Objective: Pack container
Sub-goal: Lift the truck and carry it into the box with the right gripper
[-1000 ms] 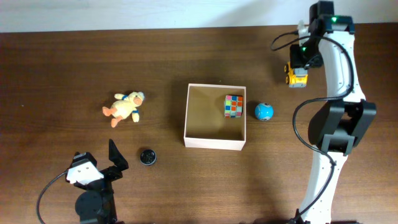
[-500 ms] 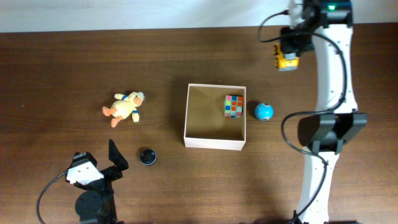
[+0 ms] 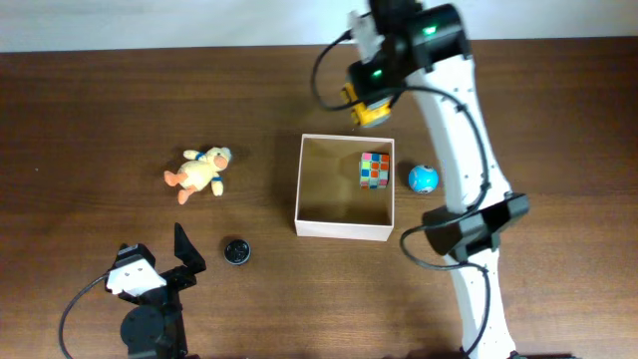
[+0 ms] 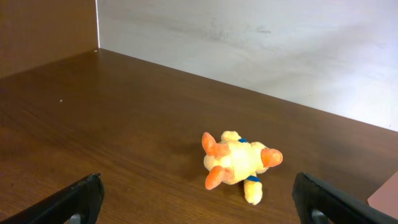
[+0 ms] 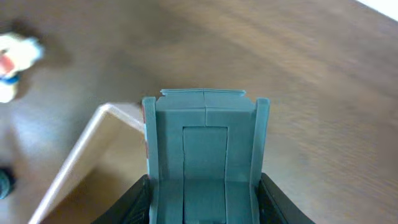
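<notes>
The table holds 1 container [image 3: 343,229], 1 multicoloured cube [image 3: 375,170], 1 blue ball [image 3: 423,179], 1 yellow-and-orange plush duck [image 3: 196,173], 1 small black round object [image 3: 236,251] and 1 yellow toy vehicle [image 3: 371,116]. 2 arms work over it.

The container is a square, shallow, open-topped box, white on its outer walls and tan inside. It sits near the middle of the table. The cube lies in its back-right corner, and the rest of the floor is bare. The ball rests on the table just beside its right wall. The duck lies well to its left, and the black object is off its front-left corner.

The right gripper [image 3: 367,98] is clamped on the yellow toy vehicle, held just beyond the container's back rim. In the right wrist view the toy shows as a grey-green block between 2 black fingers [image 5: 138,202].

The left gripper [image 3: 158,261] is at the front-left of the table, its fingers [image 4: 78,199] spread wide and holding nothing, the duck ahead of them.
</notes>
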Motion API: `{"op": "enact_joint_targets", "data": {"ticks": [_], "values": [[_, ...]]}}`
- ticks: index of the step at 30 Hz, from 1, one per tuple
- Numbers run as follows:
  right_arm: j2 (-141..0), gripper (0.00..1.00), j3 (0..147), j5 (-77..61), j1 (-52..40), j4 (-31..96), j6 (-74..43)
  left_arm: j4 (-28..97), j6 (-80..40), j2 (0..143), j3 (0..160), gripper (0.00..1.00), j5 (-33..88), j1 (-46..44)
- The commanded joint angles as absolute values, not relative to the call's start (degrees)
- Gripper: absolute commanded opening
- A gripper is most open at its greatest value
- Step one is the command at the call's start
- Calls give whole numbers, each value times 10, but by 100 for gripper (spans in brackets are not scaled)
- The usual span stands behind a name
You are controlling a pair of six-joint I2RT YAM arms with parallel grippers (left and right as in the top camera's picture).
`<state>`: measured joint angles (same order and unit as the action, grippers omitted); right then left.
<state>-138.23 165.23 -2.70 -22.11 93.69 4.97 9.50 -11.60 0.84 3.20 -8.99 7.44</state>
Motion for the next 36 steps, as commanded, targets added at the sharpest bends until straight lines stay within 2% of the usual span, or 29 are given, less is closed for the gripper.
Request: {"op": "enact_joint_targets", "data": {"ticks": [1,7,23,36], "values": [[-1365,41,1668,-32,-250,953,17,93,-106,3,28,99,-86,72],[-1365,41,1668,-30,-281,973,-53,93,-106,3,28,99,-86,72],[-1393,41,1653,-24,-298,973,-190,93,-106,3,28,99,-86,72],[-1400,41,1531,-4,-308,971,-249,93,-106,3,28,99,-86,72]]}}
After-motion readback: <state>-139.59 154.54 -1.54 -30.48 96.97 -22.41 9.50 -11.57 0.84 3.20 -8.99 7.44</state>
